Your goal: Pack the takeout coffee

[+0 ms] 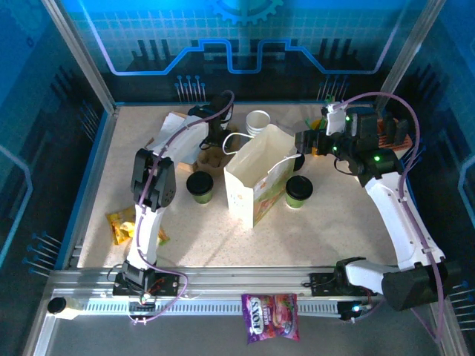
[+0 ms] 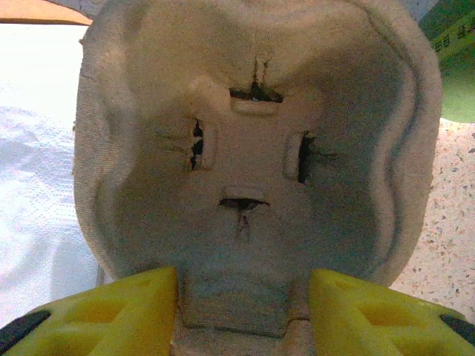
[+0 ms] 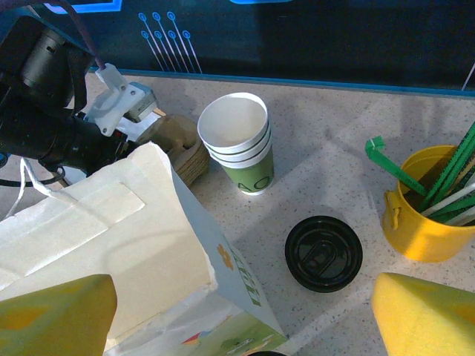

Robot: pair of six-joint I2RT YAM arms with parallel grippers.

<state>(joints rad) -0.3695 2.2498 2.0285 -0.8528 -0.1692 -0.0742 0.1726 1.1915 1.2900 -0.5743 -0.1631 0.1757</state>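
Two takeout coffee cups with black lids stand on the table, one left of the white flower-printed paper bag and one right of it. The bag stands open at the middle. My left gripper points down at a brown pulp cup carrier, its yellow fingers on either side of the carrier's middle bridge. My right gripper hangs open over the bag's right edge, holding nothing. A sliver of a cup lid shows below it.
A stack of empty cups stands behind the bag. A loose black lid lies on the table beside a yellow cup of straws. White paper lies left of the carrier. Snack packets lie front left, a candy bag on the front rail.
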